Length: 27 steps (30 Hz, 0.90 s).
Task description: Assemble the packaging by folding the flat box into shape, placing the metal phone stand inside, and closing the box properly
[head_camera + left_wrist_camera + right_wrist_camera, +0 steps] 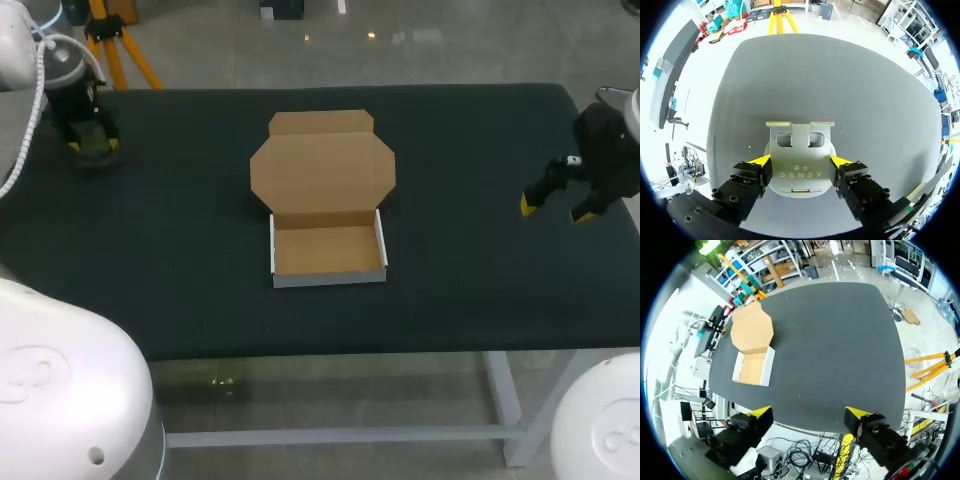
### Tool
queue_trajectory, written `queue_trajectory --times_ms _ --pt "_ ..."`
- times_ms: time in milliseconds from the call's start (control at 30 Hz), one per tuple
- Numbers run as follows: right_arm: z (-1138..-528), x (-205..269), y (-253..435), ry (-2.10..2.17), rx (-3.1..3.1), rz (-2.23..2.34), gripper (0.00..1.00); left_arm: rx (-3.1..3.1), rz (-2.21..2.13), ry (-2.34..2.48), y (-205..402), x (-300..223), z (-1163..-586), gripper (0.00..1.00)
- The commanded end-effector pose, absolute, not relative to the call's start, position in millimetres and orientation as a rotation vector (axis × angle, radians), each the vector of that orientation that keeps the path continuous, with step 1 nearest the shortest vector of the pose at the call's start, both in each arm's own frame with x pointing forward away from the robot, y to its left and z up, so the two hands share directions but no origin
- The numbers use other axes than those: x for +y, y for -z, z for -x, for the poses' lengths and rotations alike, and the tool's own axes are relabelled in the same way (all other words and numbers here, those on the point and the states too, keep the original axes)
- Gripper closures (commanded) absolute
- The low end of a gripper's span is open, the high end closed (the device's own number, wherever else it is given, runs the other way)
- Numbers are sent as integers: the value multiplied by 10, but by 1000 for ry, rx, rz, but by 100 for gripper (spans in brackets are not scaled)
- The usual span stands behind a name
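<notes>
The cardboard box (328,250) stands folded into a shallow tray at the table's middle, with its lid (322,178) lying open and flat behind it. The tray is empty. My left gripper (93,148) is down at the far left corner of the table. In the left wrist view the grey metal phone stand (799,150) lies between the fingers of the left gripper (800,161), both yellow tips pressed against its sides. My right gripper (560,208) hangs open over the right edge, holding nothing. From the right wrist, the box (753,367) lies off to the left of the right gripper (810,417).
The black table top (470,270) stretches bare around the box on all sides. An orange tripod (115,40) stands on the floor just behind the far left corner.
</notes>
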State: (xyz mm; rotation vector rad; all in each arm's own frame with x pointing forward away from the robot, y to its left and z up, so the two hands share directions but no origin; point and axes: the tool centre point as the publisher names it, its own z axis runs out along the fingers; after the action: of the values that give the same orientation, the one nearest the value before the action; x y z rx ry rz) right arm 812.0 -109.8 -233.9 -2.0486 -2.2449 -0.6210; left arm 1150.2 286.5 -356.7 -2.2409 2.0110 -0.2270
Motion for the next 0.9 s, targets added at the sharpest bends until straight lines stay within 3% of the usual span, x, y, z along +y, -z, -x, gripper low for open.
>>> queue_trajectory --times_ms 33,367,900 --pt "-8114 -1103 2322 615 -2245 2047 0 1934 2218 253 3244 2738 -11105 100" --pt "-8114 -1103 2322 615 -2245 2047 0 1906 2222 243 2900 2417 -10588 100" --pt "-8435 -875 2417 1023 -2734 1145 0 1997 2166 281 2639 1966 -10058 100"
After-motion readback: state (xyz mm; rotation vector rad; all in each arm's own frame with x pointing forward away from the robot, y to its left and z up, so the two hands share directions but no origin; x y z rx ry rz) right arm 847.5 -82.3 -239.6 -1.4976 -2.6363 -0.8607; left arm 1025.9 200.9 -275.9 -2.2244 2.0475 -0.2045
